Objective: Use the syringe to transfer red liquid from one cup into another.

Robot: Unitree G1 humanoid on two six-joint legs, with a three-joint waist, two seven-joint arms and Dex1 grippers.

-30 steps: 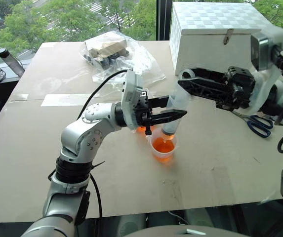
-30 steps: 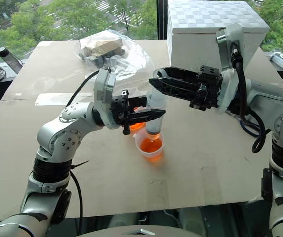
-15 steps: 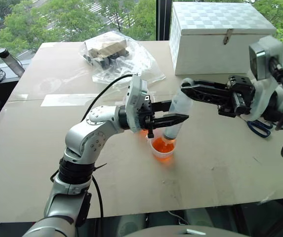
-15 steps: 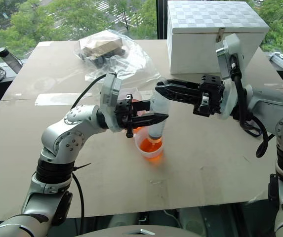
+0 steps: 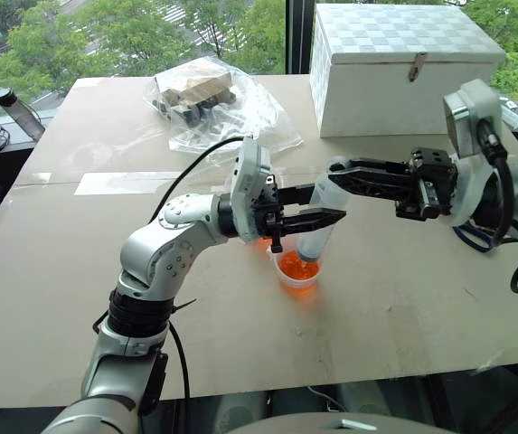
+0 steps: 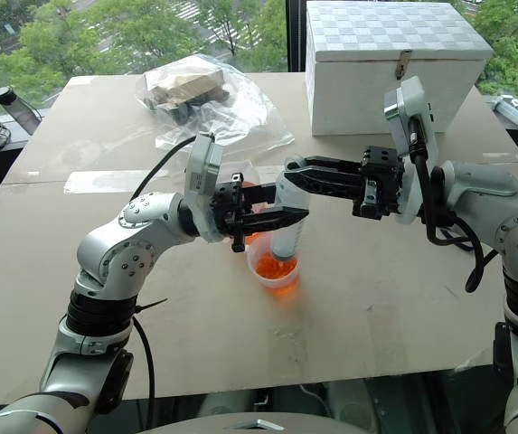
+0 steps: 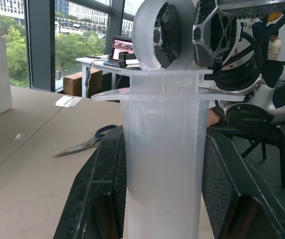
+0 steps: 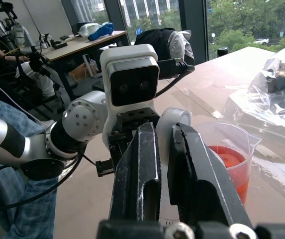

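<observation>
The syringe (image 6: pixel 287 217) stands upright near the middle of the desk (image 6: pixel 376 298), nozzle down in the smaller cup (image 6: pixel 277 269) of red liquid (image 6: pixel 278 272). The left gripper (image 6: pixel 281 217) has its fingers (image 7: pixel 102 189) clamped on either side of the wide clear barrel; the right gripper (image 6: pixel 306 172) is closed on the white plunger ring at the top. The barrel looks stiff, light and smooth, likely slippery if wet, so mid-barrel below the flange seems the sound hold. The thin cup could tip easily. The taller cup (image 8: pixel 229 154) sits just behind, towards the far edge.
</observation>
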